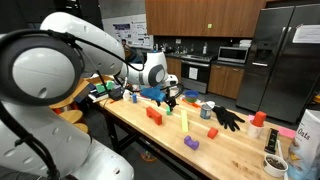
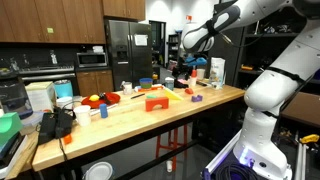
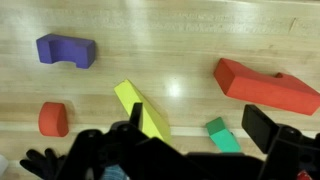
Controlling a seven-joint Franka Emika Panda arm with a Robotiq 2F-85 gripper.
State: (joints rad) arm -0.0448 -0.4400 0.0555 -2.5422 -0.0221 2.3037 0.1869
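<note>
My gripper (image 3: 198, 124) hangs open above the wooden table (image 3: 180, 40), nothing between its fingers. From the wrist, a small green block (image 3: 224, 136) lies on the wood under the gap, nearer the right finger (image 3: 268, 128). A long yellow block (image 3: 140, 108) lies slanted by the left finger. A large red block (image 3: 265, 86) is at the right, a purple arch block (image 3: 66, 50) at the upper left and a small red piece (image 3: 53, 118) at the left. In both exterior views the gripper (image 1: 170, 100) (image 2: 180, 72) hovers over the table's far part.
On the table are a red block (image 1: 154, 114), a yellow block (image 1: 184, 120), a purple block (image 1: 191, 144), a black glove (image 1: 228, 117), a cup (image 1: 207, 109), a bowl (image 1: 274, 163) and a box (image 1: 305, 140). Kitchen cabinets and a fridge (image 1: 285, 60) stand behind.
</note>
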